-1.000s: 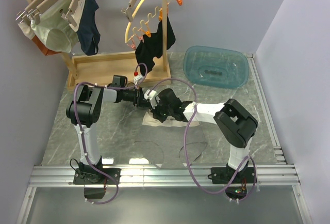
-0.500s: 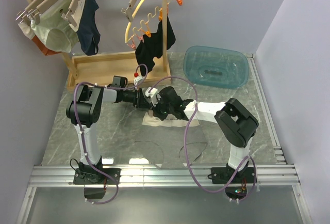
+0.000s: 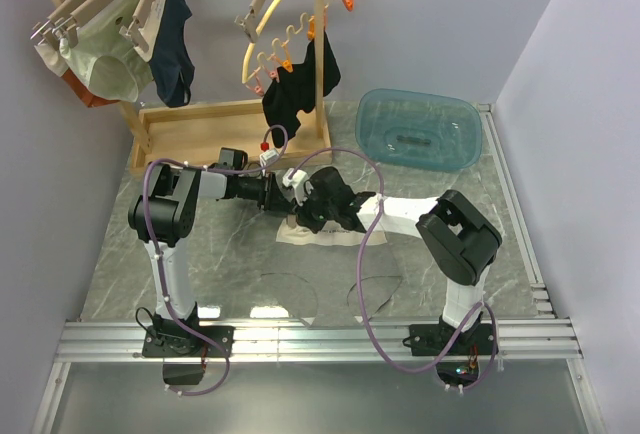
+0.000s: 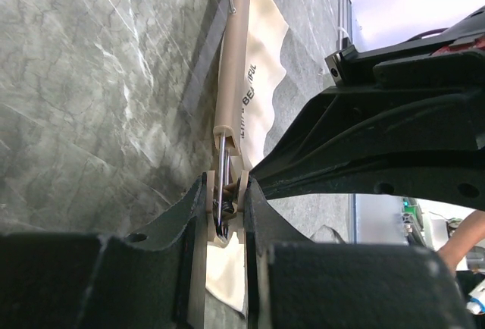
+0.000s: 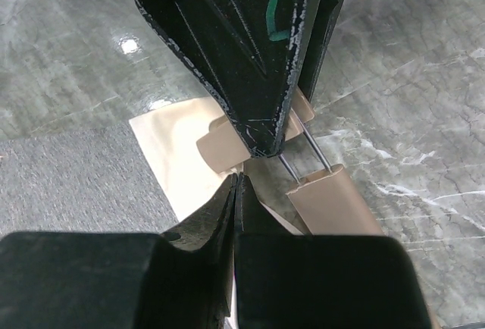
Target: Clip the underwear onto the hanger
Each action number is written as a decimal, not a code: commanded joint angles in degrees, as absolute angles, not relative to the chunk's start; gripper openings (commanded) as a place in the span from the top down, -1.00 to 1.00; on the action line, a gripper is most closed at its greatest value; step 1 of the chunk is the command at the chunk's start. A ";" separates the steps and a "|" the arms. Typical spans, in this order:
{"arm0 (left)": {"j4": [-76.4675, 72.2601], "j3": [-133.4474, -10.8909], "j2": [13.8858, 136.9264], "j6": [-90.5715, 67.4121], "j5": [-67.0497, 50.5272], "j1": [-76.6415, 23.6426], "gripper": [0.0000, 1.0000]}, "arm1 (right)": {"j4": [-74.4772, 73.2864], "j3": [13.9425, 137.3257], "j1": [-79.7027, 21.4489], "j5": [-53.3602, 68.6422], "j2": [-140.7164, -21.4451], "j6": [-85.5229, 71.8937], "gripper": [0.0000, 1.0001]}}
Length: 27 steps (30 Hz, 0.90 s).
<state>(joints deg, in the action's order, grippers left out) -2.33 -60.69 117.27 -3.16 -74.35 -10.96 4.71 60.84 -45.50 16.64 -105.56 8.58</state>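
Observation:
The pale beige underwear (image 3: 325, 238) lies flat on the marble table, partly under both grippers. The wooden hanger (image 4: 231, 64) lies along its edge; in the top view the grippers hide most of it. My left gripper (image 4: 226, 192) is shut on the hanger's end clip (image 4: 222, 211), squeezing its tabs. My right gripper (image 5: 236, 181) is shut, pinching the underwear's edge (image 5: 170, 155) right under that clip (image 5: 220, 145), beside the hanger's bar end (image 5: 333, 204). In the top view the left gripper (image 3: 283, 194) and the right gripper (image 3: 300, 212) meet tip to tip.
A wooden rack with a tray base (image 3: 200, 124) stands at the back left, hung with pale green briefs (image 3: 105, 64), navy briefs (image 3: 175, 39), a yellow curved hanger (image 3: 290, 24) and a black garment (image 3: 295, 89). A blue tub (image 3: 418, 129) sits at the back right.
My right gripper has shifted slightly right and back. The left gripper stays on the clip.

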 commanded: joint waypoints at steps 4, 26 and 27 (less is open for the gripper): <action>-9.46 -58.37 112.77 0.44 -74.62 -11.08 0.99 | 6.33 61.88 -44.74 18.90 -104.07 7.82 1.00; -4.04 -59.68 112.32 6.59 -74.71 -11.60 0.99 | 6.86 61.88 -44.56 20.92 -103.54 7.91 1.00; -4.22 -59.68 112.24 6.68 -74.79 -11.60 0.99 | 6.94 61.79 -44.65 20.92 -103.36 8.00 1.00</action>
